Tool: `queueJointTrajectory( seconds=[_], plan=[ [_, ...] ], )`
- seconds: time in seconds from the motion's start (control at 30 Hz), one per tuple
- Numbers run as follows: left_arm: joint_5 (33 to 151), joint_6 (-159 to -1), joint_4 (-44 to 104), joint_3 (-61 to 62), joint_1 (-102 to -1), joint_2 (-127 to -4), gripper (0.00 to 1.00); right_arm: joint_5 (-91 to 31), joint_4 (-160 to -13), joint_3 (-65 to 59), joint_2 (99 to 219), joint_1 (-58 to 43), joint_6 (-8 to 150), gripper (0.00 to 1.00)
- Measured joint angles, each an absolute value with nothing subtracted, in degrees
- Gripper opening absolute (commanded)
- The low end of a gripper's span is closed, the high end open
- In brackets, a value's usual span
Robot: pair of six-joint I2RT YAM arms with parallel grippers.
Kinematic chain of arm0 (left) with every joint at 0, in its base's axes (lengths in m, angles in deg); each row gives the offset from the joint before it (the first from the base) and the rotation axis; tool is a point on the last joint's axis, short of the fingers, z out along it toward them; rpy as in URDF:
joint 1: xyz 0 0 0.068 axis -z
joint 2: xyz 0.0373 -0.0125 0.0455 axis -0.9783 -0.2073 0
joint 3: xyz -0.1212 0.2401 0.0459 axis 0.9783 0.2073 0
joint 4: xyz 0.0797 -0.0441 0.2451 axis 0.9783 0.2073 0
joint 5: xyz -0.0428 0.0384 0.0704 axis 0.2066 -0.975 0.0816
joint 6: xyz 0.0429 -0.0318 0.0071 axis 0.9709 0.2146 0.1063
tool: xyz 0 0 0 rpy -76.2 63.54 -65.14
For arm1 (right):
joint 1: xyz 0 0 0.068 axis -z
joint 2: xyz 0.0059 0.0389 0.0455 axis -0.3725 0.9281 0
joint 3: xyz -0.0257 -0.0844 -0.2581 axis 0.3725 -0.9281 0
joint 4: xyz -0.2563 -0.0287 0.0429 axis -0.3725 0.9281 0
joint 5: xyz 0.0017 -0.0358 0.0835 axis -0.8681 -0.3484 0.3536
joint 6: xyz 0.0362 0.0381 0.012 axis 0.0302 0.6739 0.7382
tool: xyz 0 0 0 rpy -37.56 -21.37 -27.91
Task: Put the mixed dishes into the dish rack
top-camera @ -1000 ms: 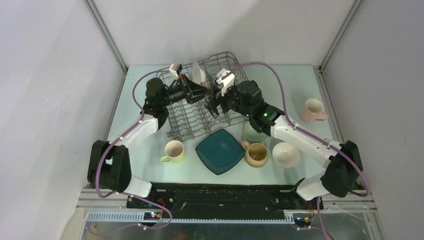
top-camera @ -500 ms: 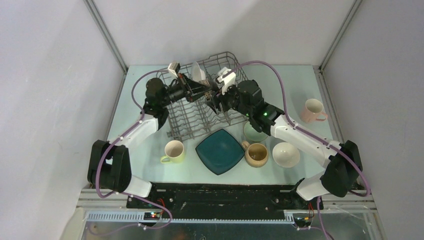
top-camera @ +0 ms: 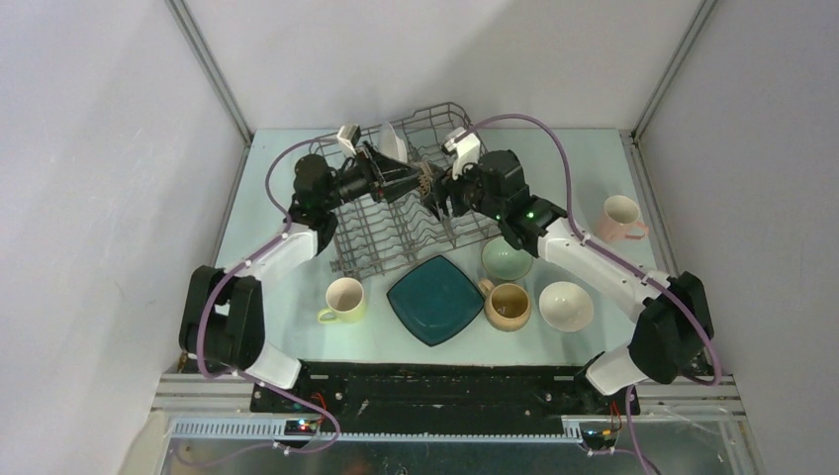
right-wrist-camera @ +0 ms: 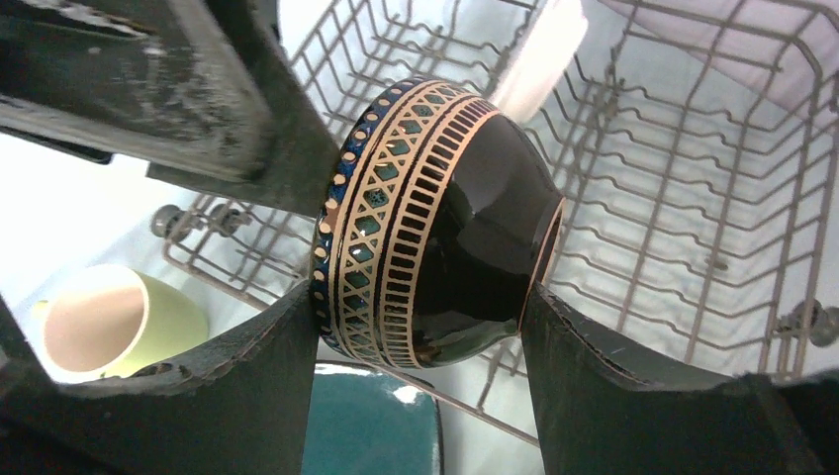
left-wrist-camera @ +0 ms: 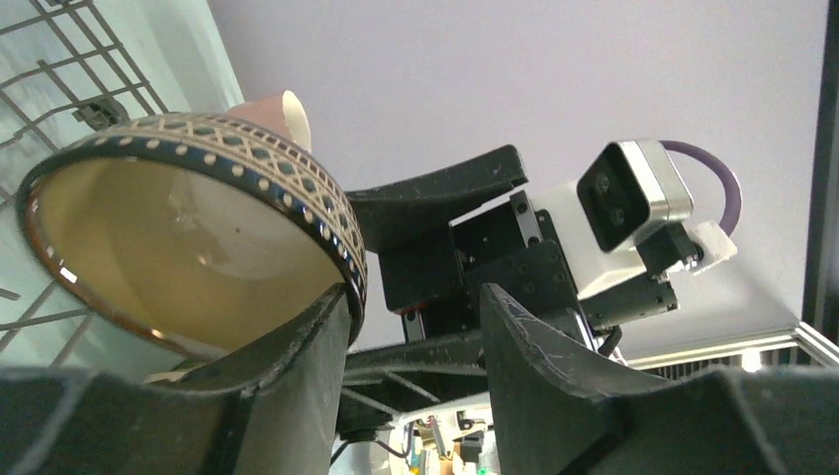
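Gripping: right gripper (right-wrist-camera: 420, 302) clamps the brown bowl (right-wrist-camera: 435, 237), rim to base
Left gripper (left-wrist-camera: 416, 297): jaws apart, nothing between, one finger at bowl rim
Place: bowl over rack (top-camera: 381, 242)

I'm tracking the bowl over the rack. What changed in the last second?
The right gripper closed on the dark patterned bowl above the dish rack, and the left gripper opened its grip on it. The right forearm shifted back, uncovering more of the pale green bowl. The teal plate and yellow mug stayed put.
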State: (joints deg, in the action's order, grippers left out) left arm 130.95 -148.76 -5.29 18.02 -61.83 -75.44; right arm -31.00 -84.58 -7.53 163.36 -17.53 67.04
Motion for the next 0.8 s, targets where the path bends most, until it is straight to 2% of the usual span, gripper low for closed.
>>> queueJointTrajectory(
  seconds=[0.3, 0.37, 0.43, 0.5, 0.67, 0.8],
  plan=[
    [129.2, -143.7, -2.2, 18.1, -62.5, -77.1, 0.60, -33.2, -82.5, -7.5, 166.6, -12.3, 68.2, 0.00],
    [127.4, -139.8, 2.3, 18.3, -63.1, -76.1, 0.67, -34.1, -82.5, -7.5, 167.4, -11.7, 67.1, 0.00],
    [123.7, -134.0, 10.4, 18.7, -64.1, -73.4, 0.86, -34.8, -82.9, -7.5, 168.4, -11.2, 64.9, 0.00],
    [118.5, -128.1, 18.9, 19.4, -65.2, -69.3, 0.97, -35.4, -83.1, -6.9, 170.1, -10.6, 61.8, 0.00],
    [100.8, -118.3, 36.0, 23.3, -67.4, -54.9, 1.00, -35.0, -82.0, -0.9, 177.5, -9.2, 51.3, 0.00],
    [89.4, -114.7, 44.1, 23.4, -68.8, -51.7, 1.00, -33.4, -80.5, 6.2, 183.8, -8.3, 43.5, 0.00]
  ],
)
